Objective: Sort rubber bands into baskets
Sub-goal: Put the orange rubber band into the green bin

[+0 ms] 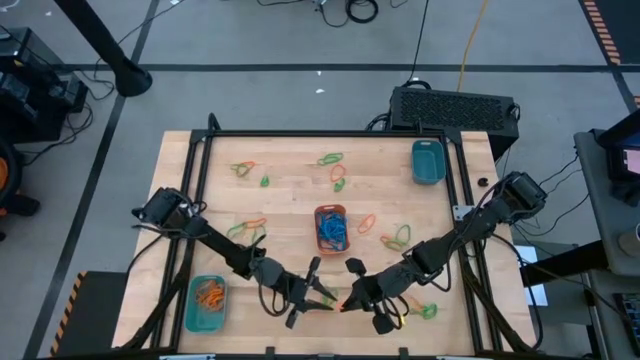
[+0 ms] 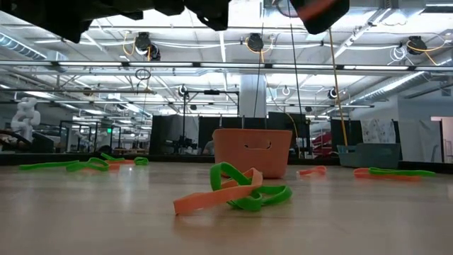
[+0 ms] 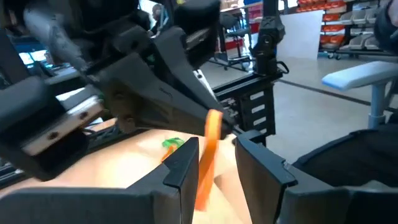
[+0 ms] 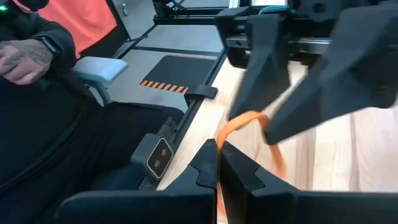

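The teal basket [image 1: 205,303] at the table's near left corner holds a heap of orange bands [image 1: 209,293], and the orange basket [image 1: 331,228] at mid-table holds blue bands [image 1: 332,233], which looks to me like a mismatch of colours, though I cannot say what rule applies. The second teal basket [image 1: 427,161], near the far right corner, looks empty. Plenty of loose bands [image 1: 330,159] are scattered across the table, so I judge the sorting well short of done.

My left pincer [image 3: 215,163] sits near the middle of the near edge, jaws partly open, with an orange band [image 3: 208,152] hanging between them (not pinched, as far as I can tell). My right pincer [image 4: 219,163], just beside it, is clamped on that same band, so it stretches between the two of us above the wood.
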